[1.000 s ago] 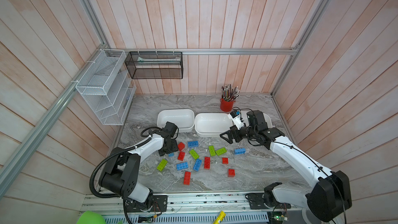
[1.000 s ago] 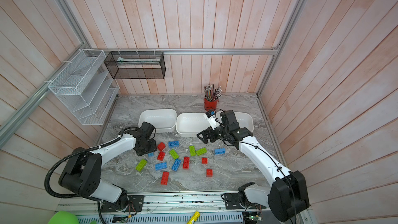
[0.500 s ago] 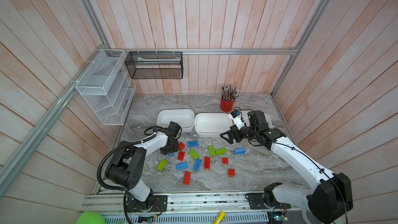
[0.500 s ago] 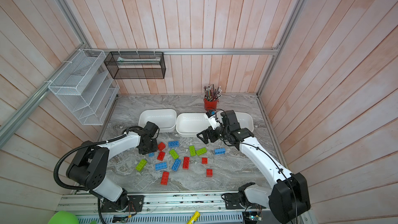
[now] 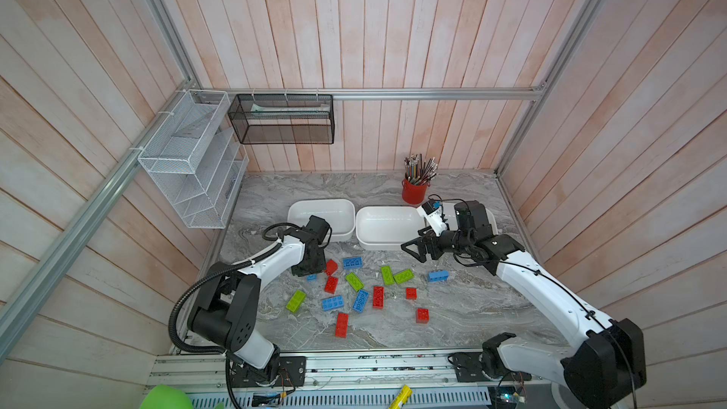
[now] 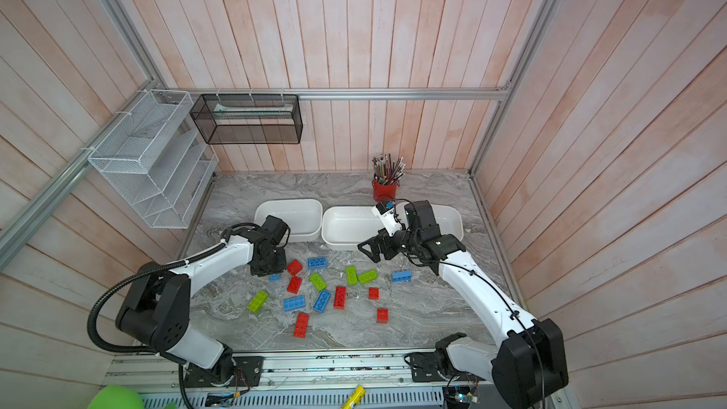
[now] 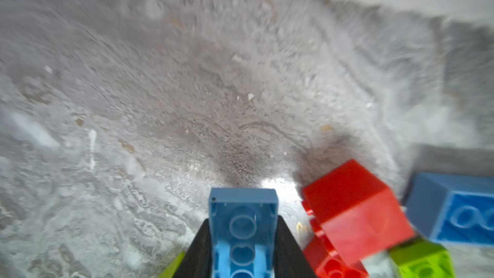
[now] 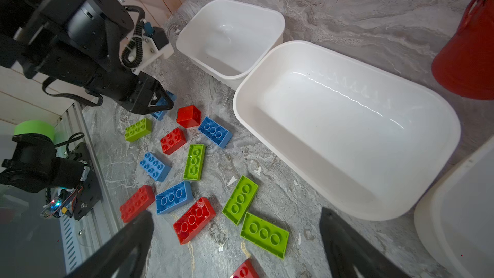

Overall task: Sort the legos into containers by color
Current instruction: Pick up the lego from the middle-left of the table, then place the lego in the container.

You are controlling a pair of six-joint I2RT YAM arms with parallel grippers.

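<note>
Left claw (image 7: 242, 252): clamped across the short width of a blue brick (image 7: 242, 209). I take it by the long sides because that is the span the jaws close on squarely.
Brick, place: low over the marble top (image 5: 452, 308), at the left edge of the pile, just in front of the left tub (image 5: 320, 212). I cannot tell whether it is clear of the surface.
Brick, axis: its long axis runs level, square to the fingers, and its far end sticks out sideways past them. The hollow underside faces my wrist camera.
Neighbour: a red brick (image 7: 355, 209) sits tipped on an edge just beside it. I judge a straight lift would spare it.
Right claw (image 5: 417, 250): jaws wide apart and empty, hovering in front of the middle tub (image 5: 387, 230), which I read as waiting.
Tubs: the left and middle ones are bare inside. The third tub (image 6: 448, 216) is mostly behind the right arm.
Loose legos (image 5: 332, 302): scattered flat on the marble, none sorted yet.
</note>
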